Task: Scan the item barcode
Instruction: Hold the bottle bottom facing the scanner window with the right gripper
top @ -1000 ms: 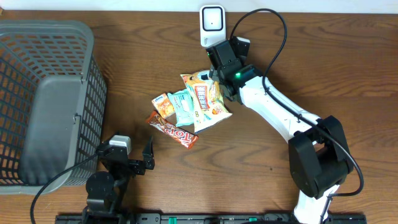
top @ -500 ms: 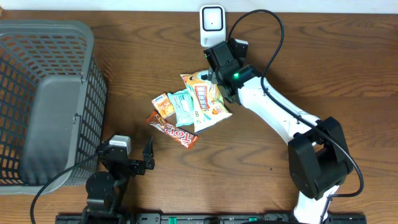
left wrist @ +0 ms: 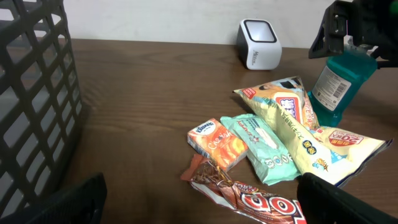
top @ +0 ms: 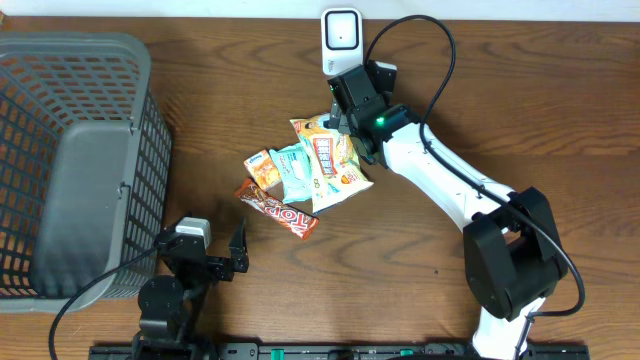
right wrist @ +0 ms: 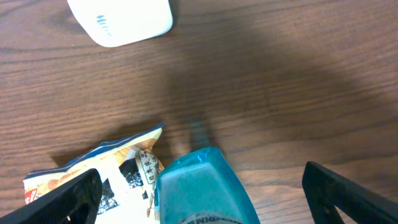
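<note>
The right gripper (right wrist: pixel 200 174) hangs at the 12 o'clock side of the table (top: pixel 520 90), just at 6 o'clock of the white scanner (top: pixel 341 38). Its 2 fingers (right wrist: pixel 65 196) are spread wide. A teal bottle (left wrist: pixel 339 78) leans at a tilt between them, with bare gaps on both sides, so neither finger presses on it. From overhead the bottle is hidden under the wrist. In the left wrist view it shows a white label with a barcode turned toward 7 o'clock, away from the scanner. Its base seems to sit at the 1 o'clock corner of a yellow snack bag (top: pixel 335 160), though whether it rests on the bag or on the wood beside it is hard to tell.

The bag lies near the middle of the table in a loose pile of 4 packets. At its 9 o'clock side is a pale green pack (top: pixel 295 172), partly overlapped by the bag. At 9 o'clock of that, touching it, is a small orange pack (top: pixel 263 167). A red-brown chocolate bar (top: pixel 280 208) lies at 6 o'clock of these 2.

A grey mesh basket (top: pixel 150 150) fills the 9 o'clock end. The left gripper (left wrist: pixel 202 183) sits low at 7 o'clock, well apart from the pile, its fingers spread with nothing between them.
</note>
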`<move>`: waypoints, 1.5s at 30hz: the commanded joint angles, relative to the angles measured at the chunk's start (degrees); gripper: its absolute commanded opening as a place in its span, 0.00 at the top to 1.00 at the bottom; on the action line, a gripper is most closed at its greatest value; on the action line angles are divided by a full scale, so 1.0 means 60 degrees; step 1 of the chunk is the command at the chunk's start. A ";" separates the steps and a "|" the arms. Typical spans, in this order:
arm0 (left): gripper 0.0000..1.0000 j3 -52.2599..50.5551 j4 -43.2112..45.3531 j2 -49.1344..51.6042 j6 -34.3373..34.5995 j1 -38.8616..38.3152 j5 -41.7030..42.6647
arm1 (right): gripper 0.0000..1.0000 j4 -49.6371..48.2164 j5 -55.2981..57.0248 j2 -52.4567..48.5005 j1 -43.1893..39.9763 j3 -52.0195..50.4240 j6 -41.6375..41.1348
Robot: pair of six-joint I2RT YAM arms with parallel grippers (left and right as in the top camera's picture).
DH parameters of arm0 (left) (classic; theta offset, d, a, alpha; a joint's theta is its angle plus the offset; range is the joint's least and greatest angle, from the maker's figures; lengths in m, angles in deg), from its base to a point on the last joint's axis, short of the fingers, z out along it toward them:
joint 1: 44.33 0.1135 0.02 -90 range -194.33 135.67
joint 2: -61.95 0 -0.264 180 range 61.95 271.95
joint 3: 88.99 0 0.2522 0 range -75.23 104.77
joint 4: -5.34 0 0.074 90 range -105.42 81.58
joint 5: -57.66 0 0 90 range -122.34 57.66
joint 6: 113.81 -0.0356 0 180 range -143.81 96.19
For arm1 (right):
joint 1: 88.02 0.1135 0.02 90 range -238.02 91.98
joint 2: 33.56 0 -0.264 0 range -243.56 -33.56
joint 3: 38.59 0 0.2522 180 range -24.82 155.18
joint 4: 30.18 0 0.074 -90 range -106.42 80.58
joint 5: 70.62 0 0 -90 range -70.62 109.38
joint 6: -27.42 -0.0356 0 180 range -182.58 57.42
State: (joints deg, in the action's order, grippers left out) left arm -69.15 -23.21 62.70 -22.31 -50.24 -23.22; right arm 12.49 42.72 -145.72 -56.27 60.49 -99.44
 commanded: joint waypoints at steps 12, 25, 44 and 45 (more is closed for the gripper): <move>0.02 -0.0211 -0.0069 -0.0025 0.0018 -0.0047 0.0124 | 0.01 0.1457 -0.0954 0.2018 0.0036 0.0033 0.0583; 0.02 -0.0211 -0.0069 -0.0025 0.0015 -0.0047 0.0124 | 0.03 0.0535 -0.0444 0.0441 0.0040 -0.0186 0.0980; 0.02 -0.0211 -0.0073 -0.0025 0.0015 -0.0047 0.0124 | 0.58 -0.0397 -0.0124 -0.0852 -0.0106 -0.0186 0.1985; 0.02 -0.0211 -0.0069 -0.0025 0.0015 -0.0047 0.0127 | 0.46 -0.0401 -0.0124 -0.0852 -0.0106 -0.0186 0.1985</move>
State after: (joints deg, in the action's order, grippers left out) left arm -69.15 -23.21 62.70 -22.31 -50.24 -23.19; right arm 9.69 41.89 -149.33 -56.49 59.84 -88.27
